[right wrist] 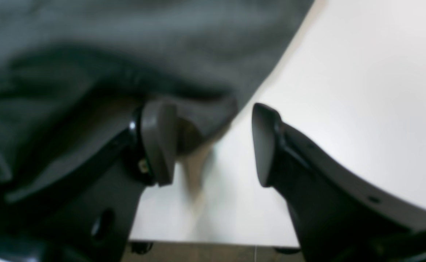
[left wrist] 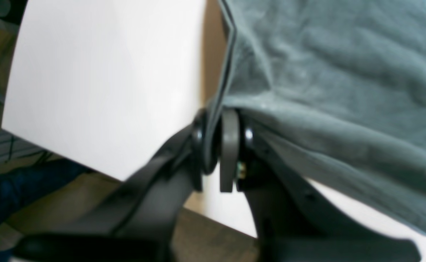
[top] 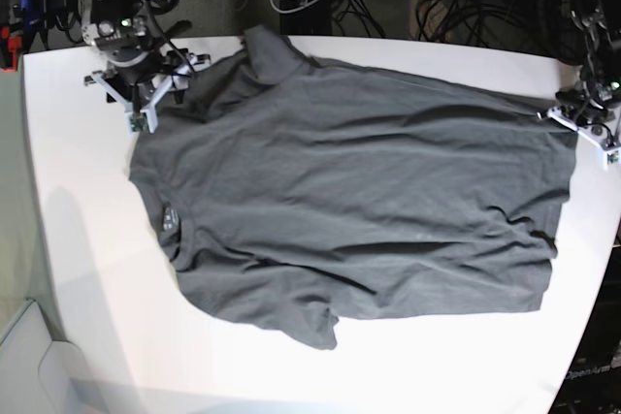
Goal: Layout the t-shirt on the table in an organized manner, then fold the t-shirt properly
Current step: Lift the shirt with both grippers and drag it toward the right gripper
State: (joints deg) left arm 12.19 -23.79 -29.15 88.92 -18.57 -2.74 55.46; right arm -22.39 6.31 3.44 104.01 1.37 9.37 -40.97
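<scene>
White table margin around t-shirt (widest near edge).

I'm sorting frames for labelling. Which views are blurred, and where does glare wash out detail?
Right wrist view: soft, the t-shirt and fingers smeared. Left wrist view: mildly blurred, the table blown out white. Base view: sharpest, shirt wrinkles readable, with faint shadows on the white top.

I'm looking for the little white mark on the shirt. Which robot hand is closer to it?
Right. The right hand sits open at the sleeve, just above the white mark by the collar. The left hand pinches the t-shirt hem at the far end.
</scene>
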